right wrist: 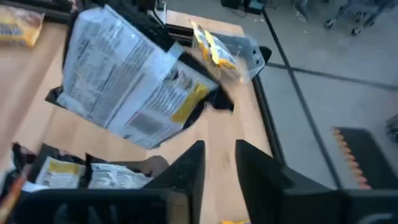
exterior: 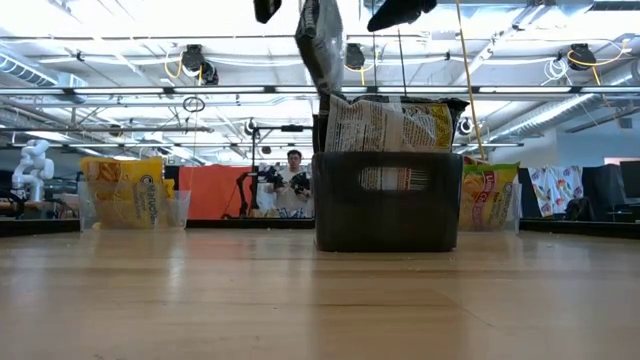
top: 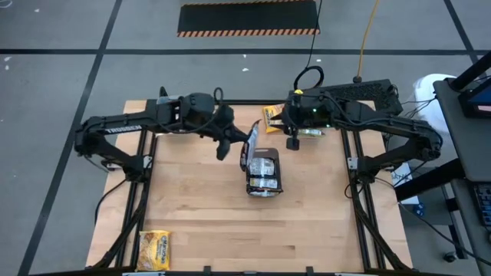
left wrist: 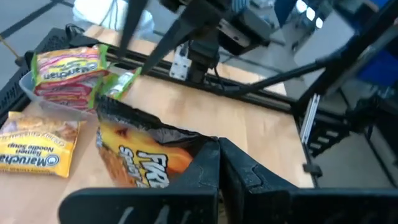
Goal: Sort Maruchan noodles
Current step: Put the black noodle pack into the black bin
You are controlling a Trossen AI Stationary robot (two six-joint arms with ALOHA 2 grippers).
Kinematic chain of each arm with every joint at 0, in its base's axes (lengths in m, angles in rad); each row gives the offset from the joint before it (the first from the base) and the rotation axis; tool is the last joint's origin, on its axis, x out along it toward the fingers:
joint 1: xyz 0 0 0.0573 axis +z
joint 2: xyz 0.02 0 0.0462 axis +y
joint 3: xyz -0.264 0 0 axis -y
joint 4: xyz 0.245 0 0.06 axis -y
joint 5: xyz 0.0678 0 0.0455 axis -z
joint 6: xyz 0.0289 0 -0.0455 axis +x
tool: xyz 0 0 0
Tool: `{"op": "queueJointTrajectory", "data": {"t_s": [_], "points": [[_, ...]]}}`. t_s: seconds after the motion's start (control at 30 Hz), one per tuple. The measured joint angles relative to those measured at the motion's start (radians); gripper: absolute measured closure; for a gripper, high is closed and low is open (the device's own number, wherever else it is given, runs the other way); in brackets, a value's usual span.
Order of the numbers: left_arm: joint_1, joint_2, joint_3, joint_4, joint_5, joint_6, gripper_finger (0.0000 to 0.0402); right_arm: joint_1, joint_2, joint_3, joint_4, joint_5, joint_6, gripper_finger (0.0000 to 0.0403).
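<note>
Wooden table [top: 199, 222] is carrying everything, with both arms reaching in from the left and right sides. Dark grey tray [top: 263, 175] is sitting near the table's middle, holding several noodle packets standing upright on edge [exterior: 388, 125].

Left gripper [top: 230, 142] is hovering at about 10 o'clock from the tray, its fingers clamped together on one dark packet [top: 250, 143], which is hanging edgewise above the tray's far rim; the left wrist view is showing that packet's orange-and-black face [left wrist: 149, 160] pinched in the jaws.

Right gripper [top: 292, 142] is hanging at about 1 o'clock from the tray, fingers standing apart with nothing between them [right wrist: 216, 163].

Clear tub [left wrist: 37, 87] at 12 o'clock on the table, behind the tray, is holding green-edged pink packets [left wrist: 67, 73], with a yellow packet [left wrist: 37, 149] lying just beside it. Another yellow packet [top: 154, 249] is lying at 7 o'clock, near the table's front-left corner.
</note>
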Motion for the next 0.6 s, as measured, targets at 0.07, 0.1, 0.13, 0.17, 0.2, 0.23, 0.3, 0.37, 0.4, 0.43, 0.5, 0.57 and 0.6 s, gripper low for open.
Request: {"op": "queueJointTrajectory", "data": {"t_s": [0.07, 0.1, 0.13, 0.17, 0.2, 0.23, 0.3, 0.37, 0.4, 0.43, 0.5, 0.57, 0.6], "points": [[-0.008, 0.027, 0.047, -0.061, 0.000, 0.021, 0.0402, 0.000, 0.002, 0.000, 0.026, 0.000, -0.040, 0.0297], [-0.011, 0.037, 0.062, -0.085, 0.000, 0.027, 0.0402, 0.000, 0.001, 0.000, 0.027, -0.001, -0.052, 0.0290], [-0.016, 0.048, 0.075, -0.086, 0.000, 0.031, 0.0402, 0.000, 0.000, 0.000, 0.027, -0.004, -0.055, 0.0283], [-0.019, 0.053, 0.080, -0.074, 0.000, 0.031, 0.0402, 0.000, 0.000, 0.000, 0.027, -0.005, -0.058, 0.0277], [-0.021, 0.055, 0.082, -0.077, 0.000, 0.031, 0.0402, 0.000, 0.001, 0.000, 0.025, -0.005, -0.058, 0.0273], [-0.023, 0.058, 0.085, -0.083, 0.000, 0.031, 0.0402, 0.000, 0.001, 0.000, 0.019, -0.008, -0.058, 0.0270], [-0.024, 0.063, 0.089, -0.077, 0.000, 0.031, 0.0402, 0.000, 0.001, 0.000, 0.010, -0.037, -0.058, 0.0267], [-0.023, 0.063, 0.089, -0.083, 0.000, 0.024, 0.0402, 0.000, 0.001, 0.000, 0.011, -0.091, -0.063, 0.0266], [-0.023, 0.063, 0.089, -0.082, 0.000, 0.024, 0.0402, 0.000, 0.001, 0.000, 0.010, -0.119, -0.075, 0.0266], [-0.023, 0.063, 0.089, -0.081, 0.000, 0.024, 0.0402, 0.000, 0.006, 0.000, 0.011, -0.137, -0.093, 0.0266], [-0.023, 0.063, 0.089, -0.080, 0.000, 0.021, 0.0402, 0.002, 0.011, 0.001, 0.015, -0.142, -0.107, 0.0266], [-0.023, 0.063, 0.089, -0.080, 0.000, 0.016, 0.0402, 0.002, 0.021, 0.001, 0.018, -0.152, -0.106, 0.0266], [-0.023, 0.063, 0.089, -0.079, 0.000, 0.013, 0.0401, 0.002, 0.028, 0.001, 0.028, -0.165, -0.106, 0.0266]]}}
